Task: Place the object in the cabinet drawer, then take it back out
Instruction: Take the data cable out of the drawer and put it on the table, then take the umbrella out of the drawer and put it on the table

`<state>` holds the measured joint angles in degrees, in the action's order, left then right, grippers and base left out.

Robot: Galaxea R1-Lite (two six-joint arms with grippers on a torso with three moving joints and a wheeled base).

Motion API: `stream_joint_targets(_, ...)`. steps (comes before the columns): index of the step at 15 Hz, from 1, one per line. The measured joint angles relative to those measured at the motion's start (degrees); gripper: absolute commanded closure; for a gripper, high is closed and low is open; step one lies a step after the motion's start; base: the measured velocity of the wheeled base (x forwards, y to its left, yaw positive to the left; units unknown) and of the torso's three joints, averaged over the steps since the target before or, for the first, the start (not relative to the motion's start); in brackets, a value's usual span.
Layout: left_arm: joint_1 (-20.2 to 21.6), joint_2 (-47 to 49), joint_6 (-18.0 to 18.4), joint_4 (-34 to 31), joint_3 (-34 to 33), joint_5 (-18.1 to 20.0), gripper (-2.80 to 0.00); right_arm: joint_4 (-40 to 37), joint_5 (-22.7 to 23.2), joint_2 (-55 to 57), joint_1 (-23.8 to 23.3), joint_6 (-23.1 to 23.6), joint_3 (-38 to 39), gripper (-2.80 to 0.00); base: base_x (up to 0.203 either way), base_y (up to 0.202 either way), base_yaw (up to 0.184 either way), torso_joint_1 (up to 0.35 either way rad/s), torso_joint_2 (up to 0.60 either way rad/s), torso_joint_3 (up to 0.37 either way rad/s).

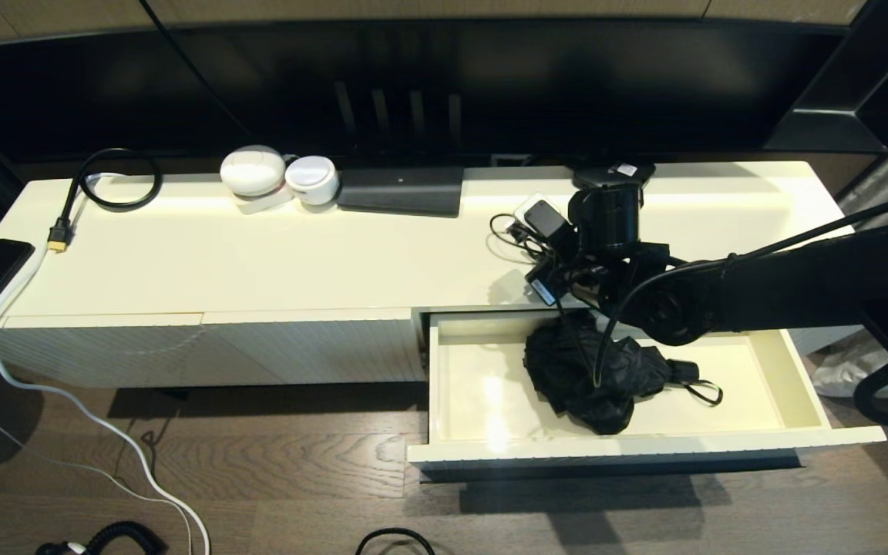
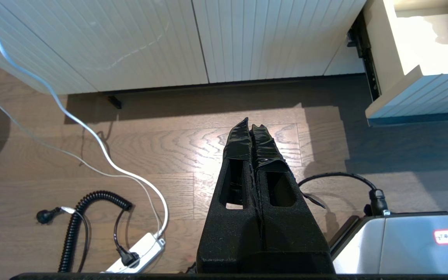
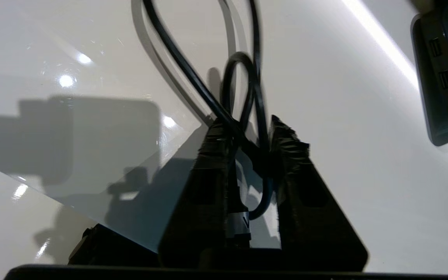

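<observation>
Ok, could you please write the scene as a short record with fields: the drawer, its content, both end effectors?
cabinet drawer: pulled open
inside drawer: crumpled black bundle with a strap loop
right end effector: above the cabinet top, behind the drawer; fingers slightly apart, black cable running between them
left end effector: shut, parked low over the wooden floor, holding nothing

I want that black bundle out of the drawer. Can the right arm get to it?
Probably yes: the drawer is open, the black bundle uncovered, and the right gripper hangs nearby over the countertop.
</observation>
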<state>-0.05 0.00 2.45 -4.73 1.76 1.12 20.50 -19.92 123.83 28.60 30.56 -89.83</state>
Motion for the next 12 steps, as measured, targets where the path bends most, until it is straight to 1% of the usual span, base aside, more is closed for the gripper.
stream_joint_targets(5, 0.0, 0.0, 0.0, 0.0, 0.0, 0.0, 0.00, 0.4, 0.0, 0.2, -0.1, 0.0, -1.5, -2.80, 0.000, 0.000, 0.000, 0.000, 0.00, 0.000)
stream_joint_targets(8, 0.0, 0.0, 0.0, 0.0, 0.0, 0.0, 0.00, 0.5, 0.0, -4.4, 0.0, 0.3, 2.4, -2.80, 0.000, 0.000, 0.000, 0.000, 0.00, 0.000)
stream_joint_targets(12, 0.0, 0.0, 0.0, 0.0, 0.0, 0.0, 0.00, -0.3, 0.0, -12.2, 0.0, 2.3, 9.6, -2.80, 0.000, 0.000, 0.000, 0.000, 0.00, 0.000)
